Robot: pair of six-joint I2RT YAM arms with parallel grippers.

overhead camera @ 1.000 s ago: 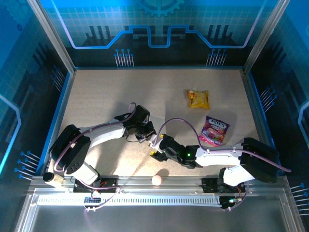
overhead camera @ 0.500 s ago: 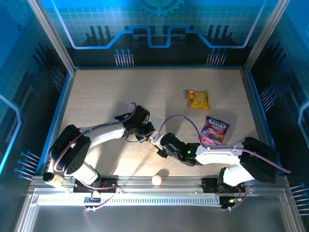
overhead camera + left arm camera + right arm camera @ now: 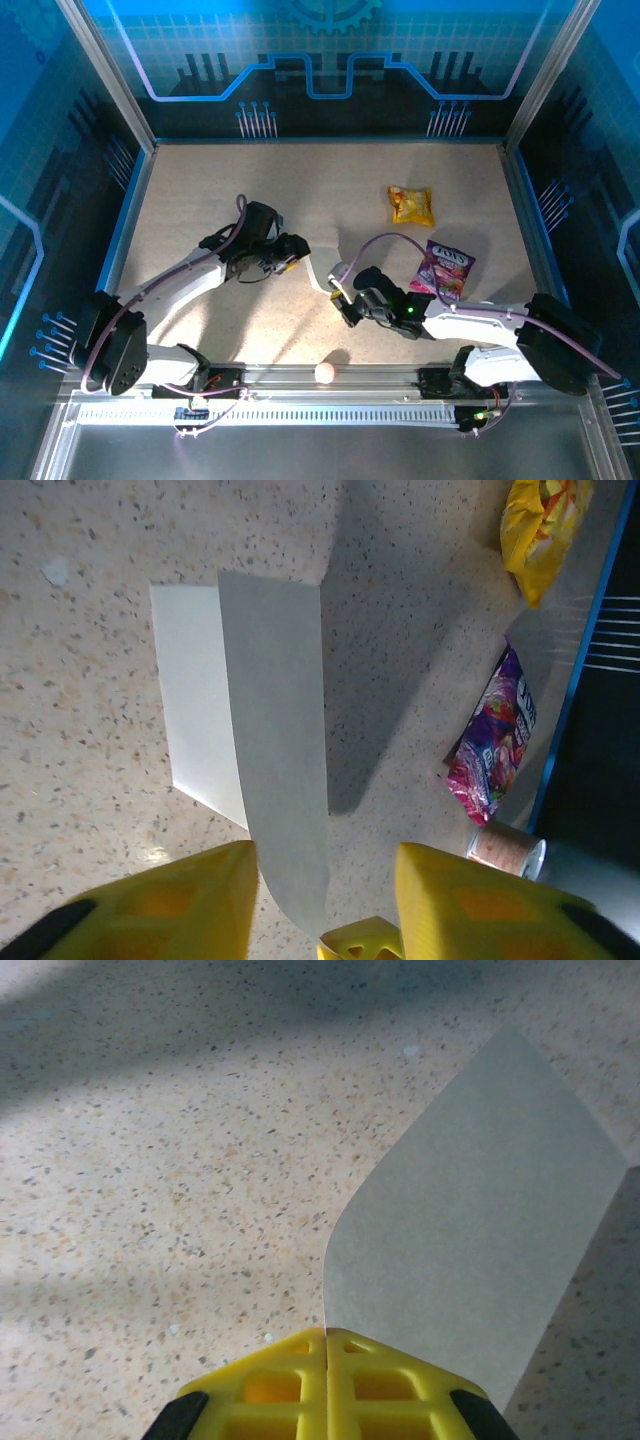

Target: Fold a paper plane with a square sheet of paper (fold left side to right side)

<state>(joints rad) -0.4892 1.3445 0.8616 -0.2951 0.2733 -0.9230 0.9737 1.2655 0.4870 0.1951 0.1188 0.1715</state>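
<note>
The square sheet of paper [image 3: 318,272] lies folded into a narrow white strip on the speckled table between the two arms. In the left wrist view one layer lies flat and a flap of the sheet [image 3: 275,720] curls up off it toward the camera. My right gripper [image 3: 343,300] is shut on the end of that raised flap. The right wrist view has its yellow fingertips [image 3: 345,1352] pressed together on the paper's edge [image 3: 480,1230]. My left gripper [image 3: 292,252] sits at the strip's left side. It [image 3: 325,880] is open, with nothing between its fingers.
A yellow snack packet [image 3: 411,204] lies at the back right, and a pink wrapper [image 3: 443,270] lies just beyond the right forearm. A small pale ball [image 3: 325,372] rests by the near rail. Blue walls and metal posts ring the table.
The right gripper has shut on the paper's raised edge. The left gripper has opened off the paper and drawn back to the left.
</note>
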